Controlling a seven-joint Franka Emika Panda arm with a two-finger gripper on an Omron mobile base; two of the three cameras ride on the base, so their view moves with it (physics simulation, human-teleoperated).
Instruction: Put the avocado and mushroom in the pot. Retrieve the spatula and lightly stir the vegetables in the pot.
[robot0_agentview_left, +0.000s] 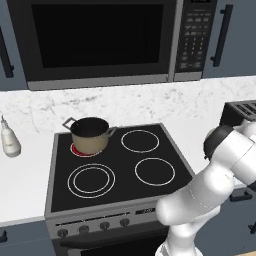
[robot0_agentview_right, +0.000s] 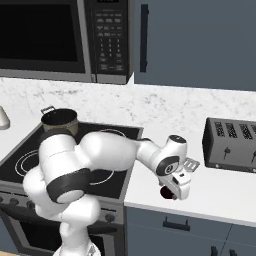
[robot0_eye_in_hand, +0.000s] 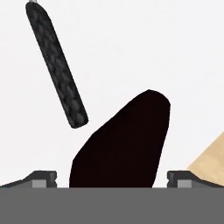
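Hand spread around dark avocado near counter edge, spatula just beside.

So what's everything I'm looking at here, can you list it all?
pot: one, tan with a dark inside and grey loop handles, on the back left burner, which glows red.
stove: one, black top with four ringed burners, knobs along the front.
microwave: one, dark, mounted above the stove.
toaster: one, dark grey, on the counter right of the stove.
spatula: one; black handle on the white counter in the hand view, silvery slotted head beside the gripper in the right base view.
dark object: one, very dark and rounded, on the counter between the fingertips; likely the avocado.
bottle: one, white, on the counter left of the stove.
gripper: one, open, low over the dark object.
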